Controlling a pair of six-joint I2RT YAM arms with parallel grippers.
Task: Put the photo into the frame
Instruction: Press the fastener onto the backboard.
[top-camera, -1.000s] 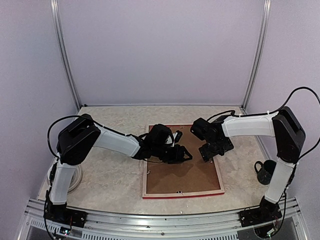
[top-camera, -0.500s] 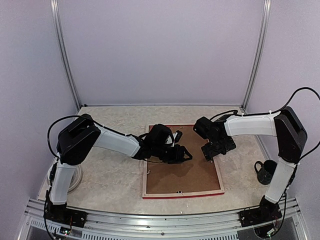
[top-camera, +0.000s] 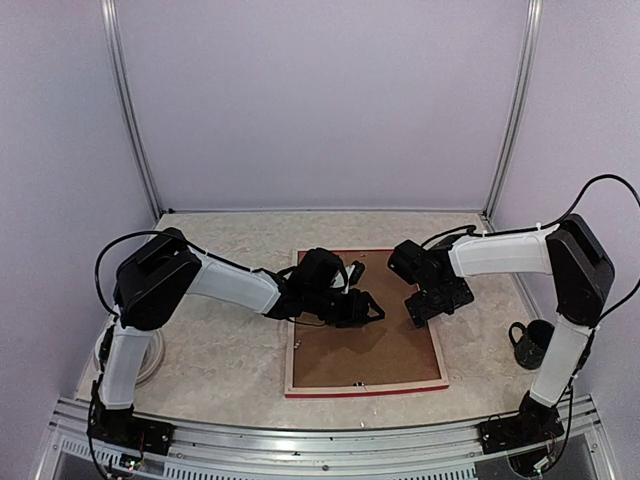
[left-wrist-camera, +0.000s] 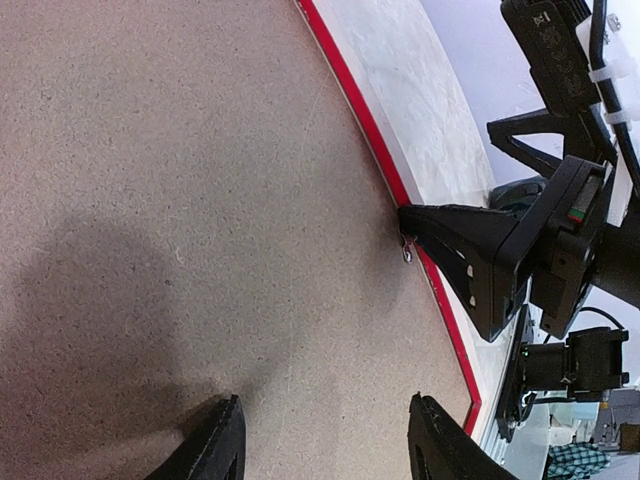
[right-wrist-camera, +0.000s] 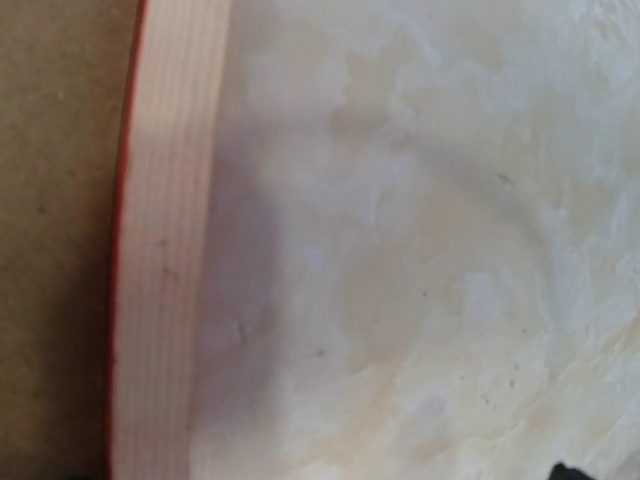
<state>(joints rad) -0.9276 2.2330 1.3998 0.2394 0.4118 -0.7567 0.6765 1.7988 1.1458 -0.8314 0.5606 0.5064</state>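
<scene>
Brown fibreboard is filling the space under the left claw (top-camera: 365, 308), whose fingers are standing half apart, holding nothing and hovering just over the backing board (top-camera: 370, 355). That board is sitting inside the frame (top-camera: 365, 391), which is lying face down on the tabletop (top-camera: 220, 350), pale wood rear up, its red front showing only as a thin line at the rim. The frame is reaching out on every side of this claw.

To its right, the right claw (top-camera: 437, 303) is spreading wide and gripping nothing. One of its fingertips is sitting at the frame's right rim, beside a small metal clip (left-wrist-camera: 407, 250); whether it is touching, I cannot tell. Further right, a dark mug (top-camera: 530, 343) is standing well apart.

The photo is not showing in any view. It may be lying beneath the board, but I cannot tell. As a paper print, I am judging it light, limp and easy to crease, best pinched at its border near a corner. The frame is looking stiff and light, best taken by its wooden rim.
</scene>
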